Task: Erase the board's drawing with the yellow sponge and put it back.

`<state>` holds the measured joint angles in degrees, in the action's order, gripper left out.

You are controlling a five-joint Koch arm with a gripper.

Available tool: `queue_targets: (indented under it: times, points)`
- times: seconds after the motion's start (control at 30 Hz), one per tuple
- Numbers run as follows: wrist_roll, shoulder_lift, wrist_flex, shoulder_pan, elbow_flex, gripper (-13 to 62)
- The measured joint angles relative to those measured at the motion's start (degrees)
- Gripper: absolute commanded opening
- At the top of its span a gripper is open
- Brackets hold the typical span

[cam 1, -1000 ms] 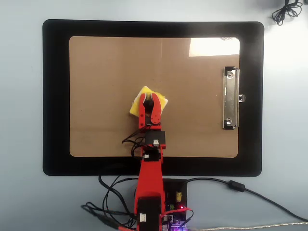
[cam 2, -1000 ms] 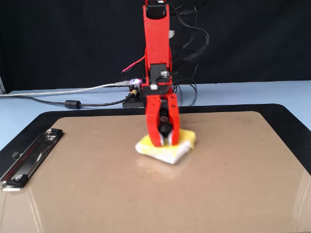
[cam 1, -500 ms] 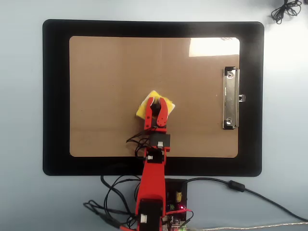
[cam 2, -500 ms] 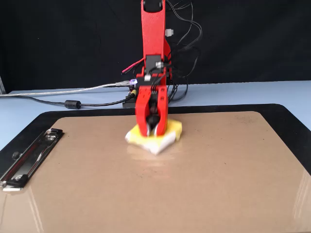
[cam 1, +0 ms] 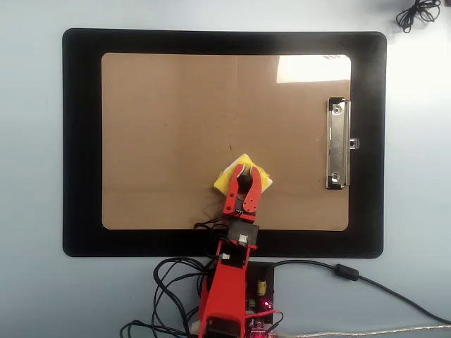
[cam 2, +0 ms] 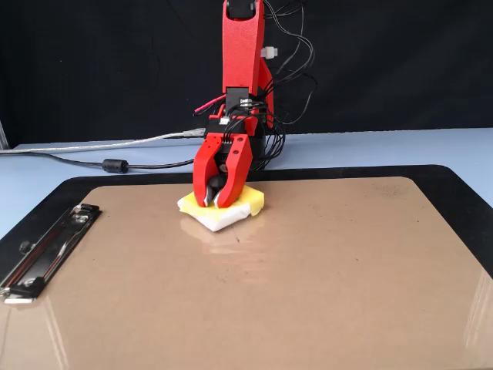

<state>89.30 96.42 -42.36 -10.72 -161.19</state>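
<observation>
The brown board (cam 1: 162,127) lies on a black mat (cam 1: 81,141), with its silver clip (cam 1: 338,144) at the right in the overhead view. The yellow sponge (cam 1: 245,161) rests on the board near its lower middle. My red gripper (cam 1: 246,172) is shut on the sponge's black knob from above. In the fixed view, the gripper (cam 2: 216,202) presses the sponge (cam 2: 250,202) onto the board (cam 2: 323,262), and the sponge's white edge faces the camera. Only a tiny dark speck (cam 1: 229,148) shows just beyond the sponge. No clear V-shaped drawing is visible.
The arm's base and a tangle of black cables (cam 1: 169,282) sit below the mat in the overhead view. A cable with a ferrite bead (cam 2: 114,164) runs left in the fixed view. Another cable coil (cam 1: 416,14) lies at the top right. The clip (cam 2: 46,250) is at the left in the fixed view.
</observation>
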Motion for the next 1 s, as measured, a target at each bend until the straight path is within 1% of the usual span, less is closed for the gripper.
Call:
queue_targets:
  times: [0.1, 0.17, 0.33, 0.43, 0.6, 0.7, 0.8, 0.83, 0.87, 0.9, 1.0]
  points:
    - [0.0, -5.63, 0.18, 0.0, 6.86, -8.1]
    - [-0.09, -14.59, 0.0, 0.97, 17.75, -8.1]
    - [0.09, -26.72, -0.62, 4.22, 30.76, -8.1]
    - [0.09, -25.05, -1.05, 4.92, 26.81, -8.1]
    - [-0.09, -11.51, -3.52, 8.7, 8.17, -8.1]
    - [-0.09, -8.7, -3.34, 11.34, 7.47, -8.1]
    - [-0.18, -14.77, -3.25, 13.27, 15.03, -8.1]
    - [-0.18, -18.28, -3.34, 13.62, 19.86, -8.1]
    - [-0.09, -24.26, -3.43, 14.15, 27.6, -8.1]
    - [0.0, -27.51, -3.78, 14.24, 31.29, -8.1]
    - [-0.09, -34.45, -3.96, 14.41, 37.97, -8.1]
